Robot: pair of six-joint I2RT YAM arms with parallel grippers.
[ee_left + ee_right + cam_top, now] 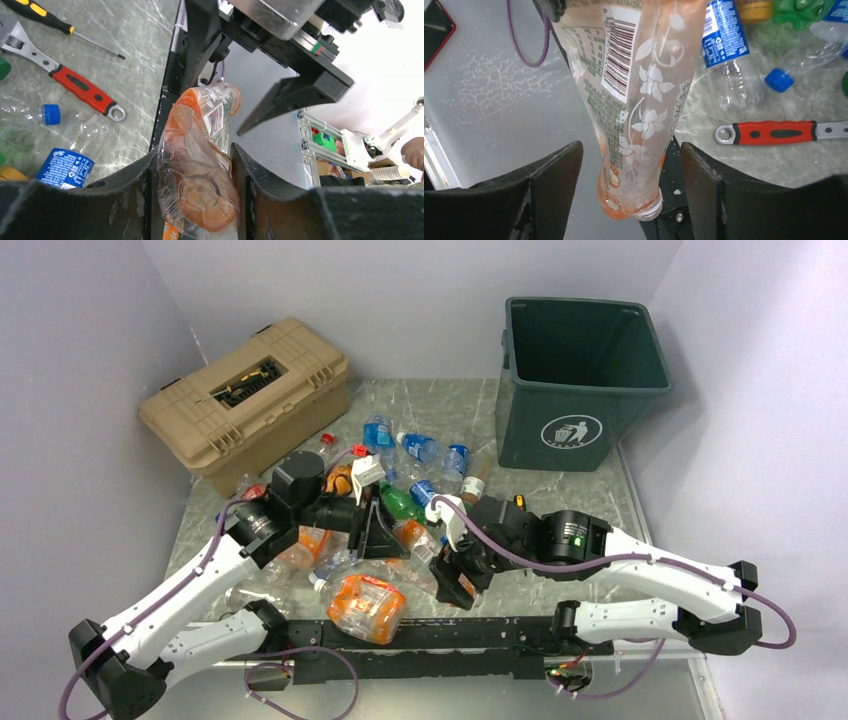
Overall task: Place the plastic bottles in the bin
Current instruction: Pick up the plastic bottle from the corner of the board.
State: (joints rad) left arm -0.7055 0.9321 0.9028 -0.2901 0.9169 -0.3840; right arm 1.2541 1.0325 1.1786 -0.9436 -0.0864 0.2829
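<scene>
Since the bin (560, 415) stands at the far right corner of the desk (600, 502), well apart from the litter, each of the plastic bottles (415, 447) has to be lifted and carried over to it (the tan toolbox (250, 400) at the far left plays no part). The left arm (190, 585) and right arm (650, 565) reach inward and meet high over the near middle of the desk, with one crushed orange bottle (200, 165) spanning the space between them. The left jaws are closed on one end, both fingers pressing into the crumpled plastic. The right jaws stand open around the other end, with a gap on either side, so they bear none of it. This looks to me like a hand-over, with the weight now on the left arm alone. The other bottles lie loose beyond the arms. A red-handled wrench (80, 90) and a screwdriver (55, 22) lie among them, best left alone.
</scene>
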